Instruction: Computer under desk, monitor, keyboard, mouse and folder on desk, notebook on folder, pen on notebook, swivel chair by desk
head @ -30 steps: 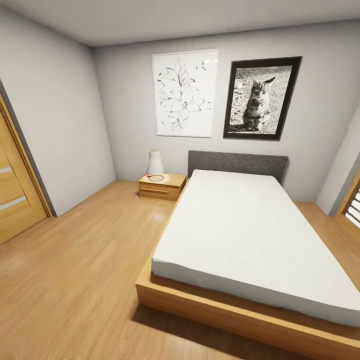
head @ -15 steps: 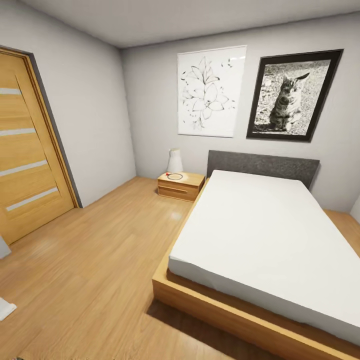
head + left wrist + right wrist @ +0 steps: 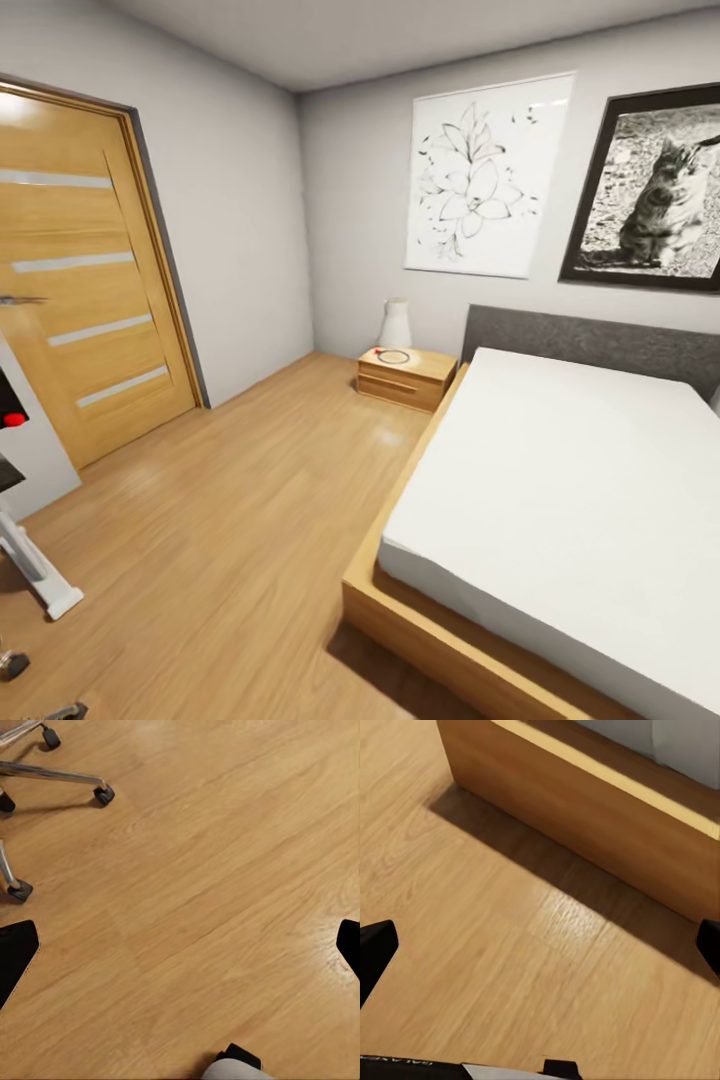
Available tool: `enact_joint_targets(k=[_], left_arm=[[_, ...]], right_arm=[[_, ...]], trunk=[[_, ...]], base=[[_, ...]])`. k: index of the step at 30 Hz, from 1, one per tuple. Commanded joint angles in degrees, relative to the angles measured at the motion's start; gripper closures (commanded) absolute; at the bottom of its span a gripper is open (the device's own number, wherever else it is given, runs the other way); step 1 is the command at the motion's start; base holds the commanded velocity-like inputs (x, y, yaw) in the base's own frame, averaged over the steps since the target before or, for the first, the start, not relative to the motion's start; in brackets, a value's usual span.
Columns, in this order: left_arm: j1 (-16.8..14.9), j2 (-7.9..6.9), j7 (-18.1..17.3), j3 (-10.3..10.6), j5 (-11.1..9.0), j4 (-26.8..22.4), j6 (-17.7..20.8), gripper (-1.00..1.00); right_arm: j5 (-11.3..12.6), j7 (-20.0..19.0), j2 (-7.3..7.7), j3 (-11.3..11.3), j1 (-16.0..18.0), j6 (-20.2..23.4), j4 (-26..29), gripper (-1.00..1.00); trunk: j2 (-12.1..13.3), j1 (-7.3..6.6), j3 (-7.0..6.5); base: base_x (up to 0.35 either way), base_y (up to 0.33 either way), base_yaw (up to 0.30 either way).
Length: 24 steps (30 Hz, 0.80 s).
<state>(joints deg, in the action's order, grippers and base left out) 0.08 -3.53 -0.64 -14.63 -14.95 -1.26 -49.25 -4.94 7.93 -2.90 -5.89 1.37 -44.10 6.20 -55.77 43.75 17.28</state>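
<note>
Half-cropped computer (image 3: 12, 415); swivel chair (image 3: 52, 776) legs only.

Bed (image 3: 560, 480), nightstand (image 3: 405, 377), wooden door (image 3: 85, 290)

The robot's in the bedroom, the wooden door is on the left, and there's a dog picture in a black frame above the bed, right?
Not quite: the head view shows the black-framed picture above the bed is of a cat, not a dog. The rest holds: it is a bedroom, with the wooden door on the left.
</note>
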Motion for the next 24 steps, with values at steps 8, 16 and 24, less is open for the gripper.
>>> enact_joint_targets(k=[8, 16, 24], left_arm=[[0.0, -0.06, -0.1, 0.1, -0.3, -0.1, 0.0, -1.0], [0.0, -0.07, 0.0, 0.1, -0.3, -0.1, 0.1, -1.0], [0.0, -0.07, 0.0, 0.1, -0.3, -0.1, 0.1, -1.0]], right_arm=[[-0.5, 0.6, 0.0, -0.2, 0.0, 0.0, 0.0, -1.0], [-0.5, 0.6, -0.03, -0.3, 0.0, 0.0, 0.0, -1.0], [-0.6, 0.6, -0.08, -0.3, 0.0, 0.0, 0.0, -1.0]], trunk=[[0.0, 0.04, 0.23], [0.0, 0.04, 0.36], [0.0, 0.04, 0.37]], base=[[0.174, 0.205, 0.27], [0.022, 0.039, 0.272], [0.002, 0.003, 0.275]])
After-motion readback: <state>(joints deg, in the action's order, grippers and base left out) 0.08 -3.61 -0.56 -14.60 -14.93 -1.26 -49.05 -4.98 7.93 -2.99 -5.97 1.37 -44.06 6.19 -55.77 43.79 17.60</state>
